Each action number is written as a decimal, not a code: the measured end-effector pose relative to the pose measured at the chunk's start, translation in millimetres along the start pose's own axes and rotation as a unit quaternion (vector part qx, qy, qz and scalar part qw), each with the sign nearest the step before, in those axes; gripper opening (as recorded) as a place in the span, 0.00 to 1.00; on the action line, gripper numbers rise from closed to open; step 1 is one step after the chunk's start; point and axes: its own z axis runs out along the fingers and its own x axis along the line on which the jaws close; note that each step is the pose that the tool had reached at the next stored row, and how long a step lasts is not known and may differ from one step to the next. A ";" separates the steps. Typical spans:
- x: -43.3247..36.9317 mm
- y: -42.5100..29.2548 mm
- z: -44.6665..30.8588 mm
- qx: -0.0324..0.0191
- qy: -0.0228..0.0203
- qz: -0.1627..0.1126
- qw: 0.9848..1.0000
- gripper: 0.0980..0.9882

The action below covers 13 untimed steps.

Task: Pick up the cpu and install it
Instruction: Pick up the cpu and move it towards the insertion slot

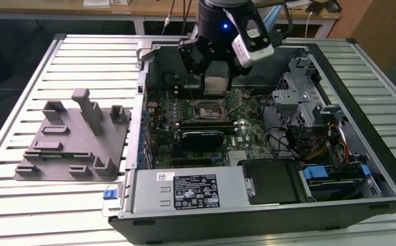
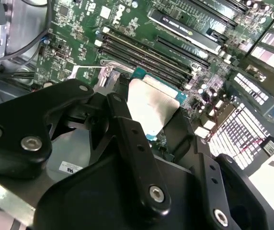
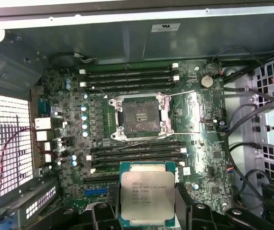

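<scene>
My gripper (image 1: 214, 81) hangs over the open computer case, shut on the cpu (image 1: 214, 84), a flat square chip with a silver-grey top and a thin green rim. In both wrist views the cpu (image 3: 147, 197) (image 2: 152, 106) sits between the black fingers (image 3: 103, 213), above the motherboard. The open black socket (image 3: 139, 116) with its metal frame lies bare on the board, a little apart from the chip. In the exterior view the socket (image 1: 205, 108) is just below and in front of the gripper.
The case wall (image 1: 140, 77) rises around the motherboard. A power supply (image 1: 184, 190) fills the case's near side, and a drive cage with cables (image 1: 308, 113) stands on the exterior view's right. A grey fixture block (image 1: 75, 138) stands on the slatted table at the exterior view's left. Memory slots (image 3: 132, 75) flank the socket.
</scene>
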 end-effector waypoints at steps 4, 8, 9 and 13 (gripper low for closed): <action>0.2 -0.1 7.4 0.000 0.000 0.000 1.000 0.50; 0.3 -0.2 14.5 0.000 0.000 -0.001 1.000 0.50; 0.3 -0.2 16.4 0.000 0.000 -0.002 1.000 0.50; 0.1 -0.2 23.7 0.000 0.000 -0.003 1.000 0.50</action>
